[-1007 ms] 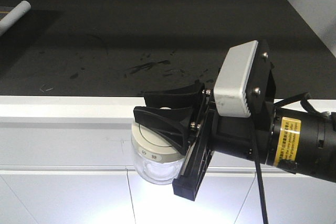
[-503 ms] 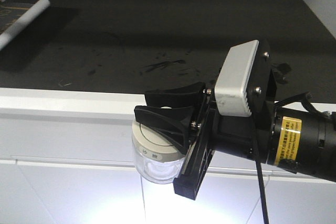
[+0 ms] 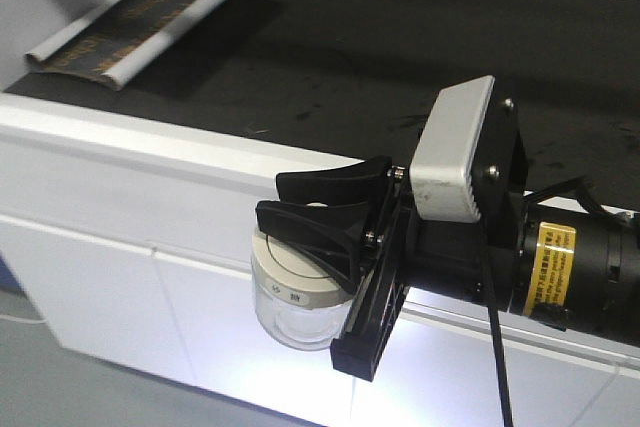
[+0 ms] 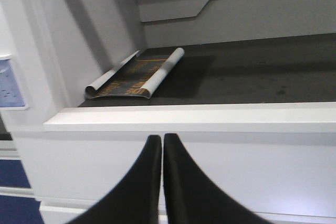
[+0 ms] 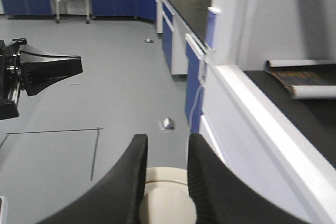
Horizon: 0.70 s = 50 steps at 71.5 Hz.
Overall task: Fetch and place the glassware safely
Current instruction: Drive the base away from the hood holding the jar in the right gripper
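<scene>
Right gripper (image 3: 270,199): jaws pinching the glass jar (image 3: 288,325) at its cream lid (image 3: 295,282); the exact contact is hidden under the fingers. The jar hangs in the air, roughly upright, just in front of the white front edge of the counter (image 3: 420,57), above top level and resting on nothing. Left gripper (image 4: 161,138): jaws pressed together, nothing between them, facing the same front edge. A half-unrolled dark sheet (image 3: 140,22) lies at the counter's far left corner, well apart from the jar.
</scene>
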Motion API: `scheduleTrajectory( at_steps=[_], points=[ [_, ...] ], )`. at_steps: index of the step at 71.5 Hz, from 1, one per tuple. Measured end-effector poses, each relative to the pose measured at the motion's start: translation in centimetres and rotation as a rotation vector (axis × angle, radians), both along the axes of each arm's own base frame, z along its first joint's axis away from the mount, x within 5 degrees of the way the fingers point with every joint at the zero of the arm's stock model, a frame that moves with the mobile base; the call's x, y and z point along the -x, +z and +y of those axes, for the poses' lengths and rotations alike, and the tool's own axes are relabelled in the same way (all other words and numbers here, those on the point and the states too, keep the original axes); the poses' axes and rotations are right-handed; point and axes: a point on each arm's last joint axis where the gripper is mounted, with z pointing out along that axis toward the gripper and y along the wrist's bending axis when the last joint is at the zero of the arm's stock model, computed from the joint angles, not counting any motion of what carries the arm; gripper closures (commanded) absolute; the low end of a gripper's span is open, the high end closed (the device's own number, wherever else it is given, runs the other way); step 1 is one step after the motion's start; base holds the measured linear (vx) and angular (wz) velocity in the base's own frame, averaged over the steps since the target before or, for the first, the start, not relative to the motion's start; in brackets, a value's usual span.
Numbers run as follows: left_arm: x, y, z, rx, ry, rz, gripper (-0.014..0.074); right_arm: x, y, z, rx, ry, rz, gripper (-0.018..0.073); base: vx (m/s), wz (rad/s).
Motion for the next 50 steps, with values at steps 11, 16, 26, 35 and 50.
scheduleTrajectory(
  at_steps=[11,16,26,35,50],
  points=[
    [0.0,0.0,0.0,0.0,0.0,0.0,0.0603,0.0,0.0,0.0,0.0,0.0,0.0,0.056,-0.06,0.49],
    [0.0,0.0,0.0,0.0,0.0,0.0,0.0603,0.0,0.0,0.0,0.0,0.0,0.0,0.056,-0.06,0.54],
    [0.0,0.0,0.0,0.0,0.0,0.0,0.0603,0.0,0.0,0.0,0.0,0.0,0.0,0.056,-0.06,0.61],
    [0.0,0.0,0.0,0.0,0.0,0.0,0.0603,0.0,0.0,0.0,0.0,0.0,0.0,0.056,-0.06,0.68],
    [0.0,0.0,0.0,0.0,0.0,0.0,0.0603,0.0,0.0,0.0,0.0,0.0,0.0,0.056,-0.08,0.7]
  ],
)
